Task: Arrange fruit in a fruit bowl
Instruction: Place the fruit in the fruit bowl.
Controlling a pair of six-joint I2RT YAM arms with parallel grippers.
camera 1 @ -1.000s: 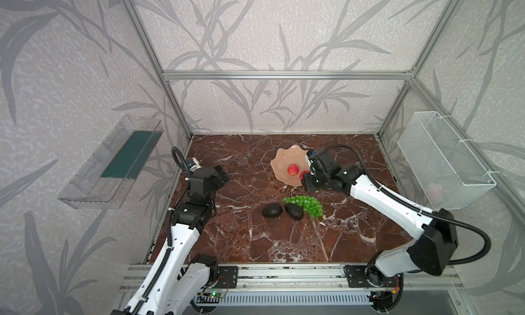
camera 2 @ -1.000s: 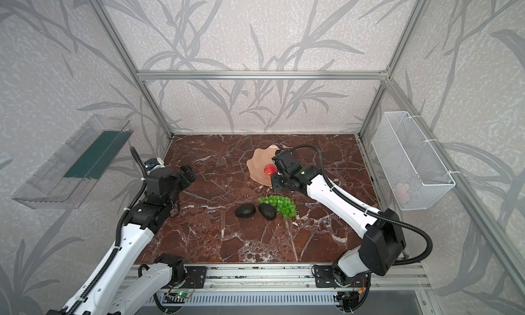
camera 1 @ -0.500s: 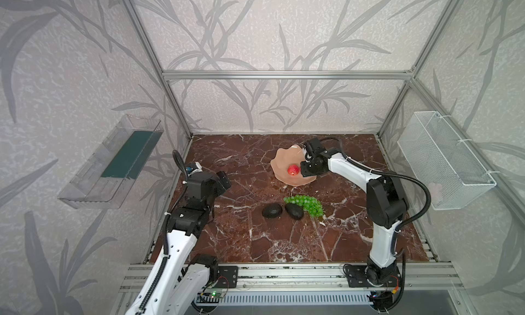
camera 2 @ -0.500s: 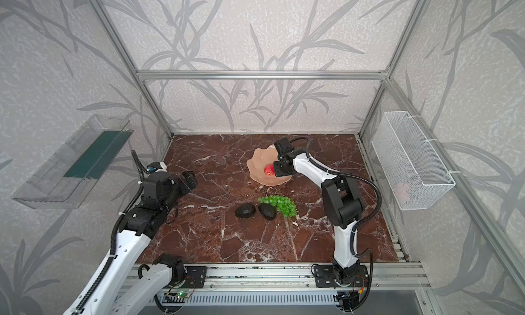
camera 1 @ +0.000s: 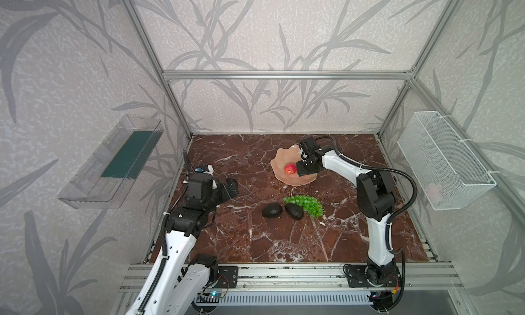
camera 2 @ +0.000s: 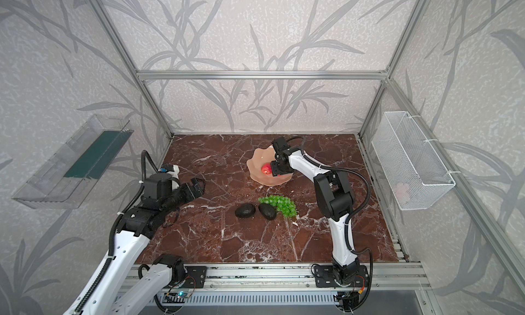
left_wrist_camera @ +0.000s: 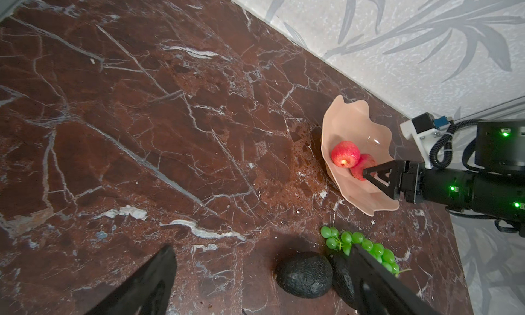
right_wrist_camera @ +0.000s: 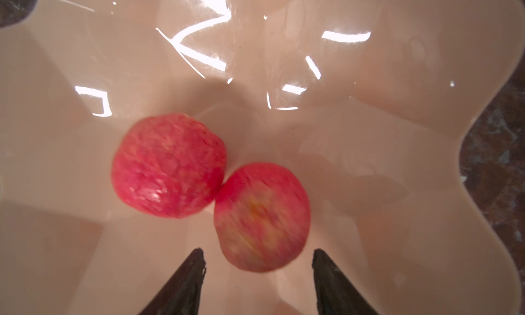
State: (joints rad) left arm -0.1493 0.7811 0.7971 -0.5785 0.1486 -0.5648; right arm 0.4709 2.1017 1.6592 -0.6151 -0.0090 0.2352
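The peach-pink fruit bowl (camera 1: pixel 279 157) (camera 2: pixel 255 160) (right_wrist_camera: pixel 369 157) stands at the back middle of the marble table. Two red apples (right_wrist_camera: pixel 169 165) (right_wrist_camera: pixel 261 217) lie in it, touching; the nearer one is blurred. My right gripper (right_wrist_camera: pixel 258 254) (camera 1: pixel 299 169) hovers open just over that apple, its jaws clear of it. Two dark avocados (camera 1: pixel 272 210) (camera 1: pixel 294 211) and the green grapes (camera 1: pixel 308 204) (left_wrist_camera: pixel 358 242) lie on the table in front of the bowl. My left gripper (camera 1: pixel 231 185) (left_wrist_camera: pixel 261 251) is wide open and empty, left of the avocados.
A white wire basket (camera 1: pixel 443 160) hangs on the right wall and a clear plastic tray (camera 1: pixel 110 163) on the left wall. Aluminium frame posts stand at the table's corners. The right arm's elbow (camera 1: pixel 375 194) rises beside the grapes.
My right gripper has moved over the bowl and opened, letting go of the second apple beside the first. The left arm shifted a little toward the table's middle.
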